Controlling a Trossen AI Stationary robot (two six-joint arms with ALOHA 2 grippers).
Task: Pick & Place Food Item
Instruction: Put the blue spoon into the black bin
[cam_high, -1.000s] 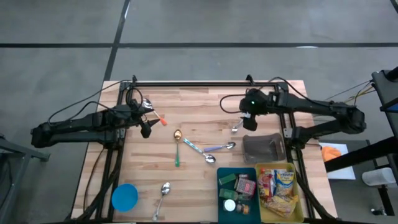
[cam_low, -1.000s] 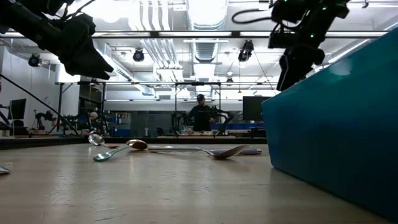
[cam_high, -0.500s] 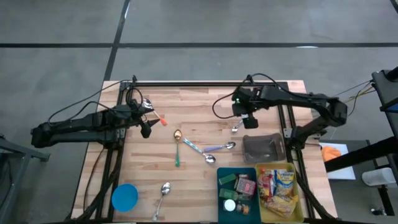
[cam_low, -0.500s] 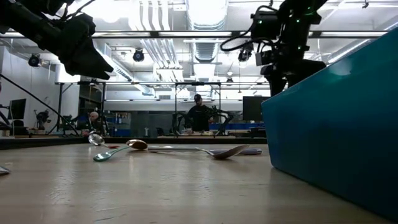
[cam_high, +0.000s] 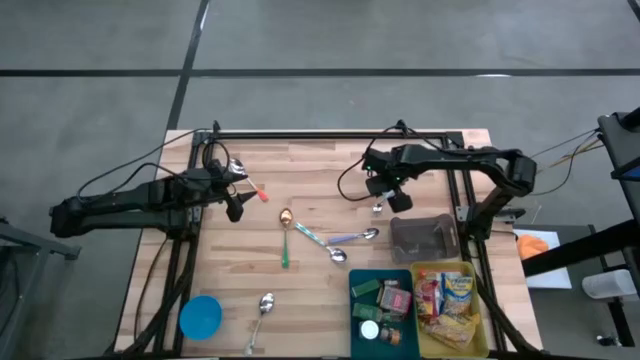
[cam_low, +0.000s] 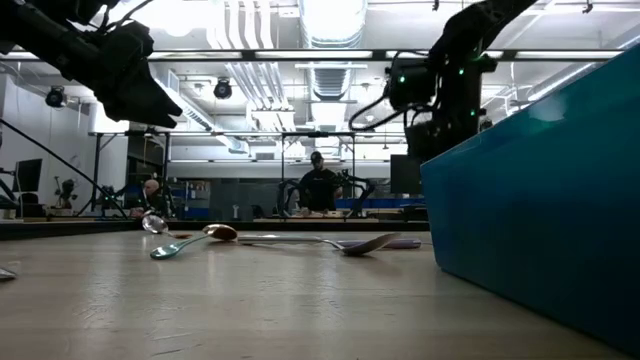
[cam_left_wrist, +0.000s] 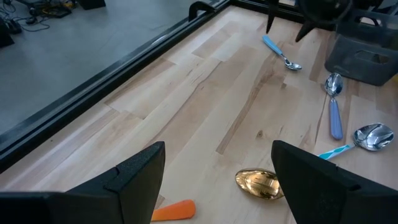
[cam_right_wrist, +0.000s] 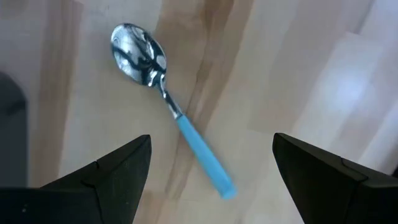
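Note:
Snack packets (cam_high: 448, 298) lie in a yellow bin (cam_high: 487, 312) at the near right. Small packs (cam_high: 388, 298) lie in a teal bin (cam_high: 352, 300) beside it. My right gripper (cam_high: 386, 194) points down, open, above a blue-handled spoon (cam_right_wrist: 166, 102) that lies flat on the wood; its fingers stand either side without touching. My left gripper (cam_high: 236, 206) hangs open over the table's left part, above an orange-handled spoon (cam_left_wrist: 174, 210).
A grey basket (cam_high: 424, 238) stands beside the right gripper. A gold spoon with a green handle (cam_high: 285, 236) and two more spoons (cam_high: 345, 240) lie mid-table. Another spoon (cam_high: 262, 310) and a blue round lid (cam_high: 200, 316) lie near the front left.
My right gripper has come down toward the blue-handled spoon, rolling its wrist as it went. Its fingers have stayed open.

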